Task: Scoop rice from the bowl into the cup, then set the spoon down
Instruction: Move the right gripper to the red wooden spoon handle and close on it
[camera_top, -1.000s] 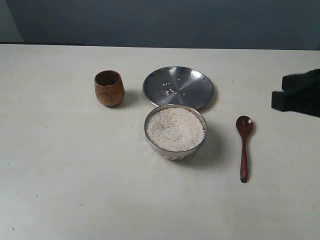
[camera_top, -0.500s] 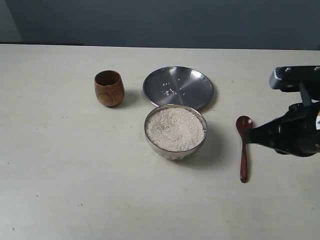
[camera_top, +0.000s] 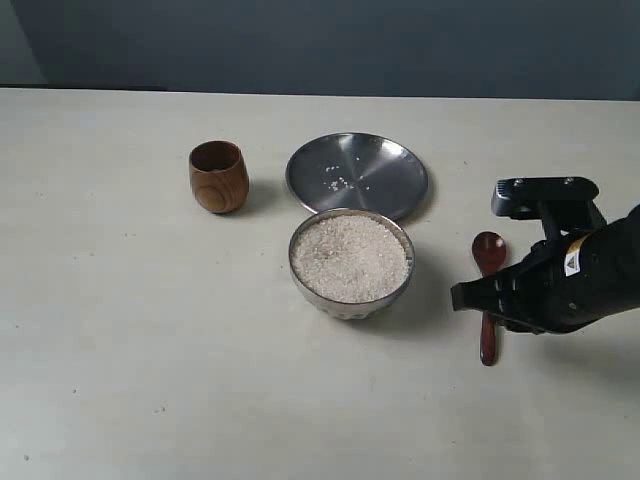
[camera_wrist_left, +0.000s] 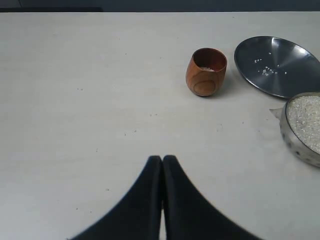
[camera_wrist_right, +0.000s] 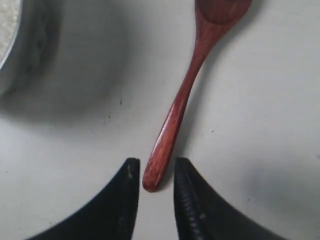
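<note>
Outside camera: your right gripper (camera_top: 485, 300) sits over the handle of the spoon (camera_top: 489, 248), right of the bowl (camera_top: 345, 305) of rice (camera_top: 350, 258). Left wrist: your left gripper (camera_wrist_left: 162, 164) is pressed closed and empty, well apart from the cup (camera_wrist_left: 205, 75). Right wrist: jaws narrowly parted, straddling the handle's end, not clamped.

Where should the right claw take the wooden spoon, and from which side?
The slender reddish-brown wooden spoon lies flat on the pale table, so it is probably best to come from above and pinch across the thin handle near its tail end. The right claw straddles that end, open.
</note>
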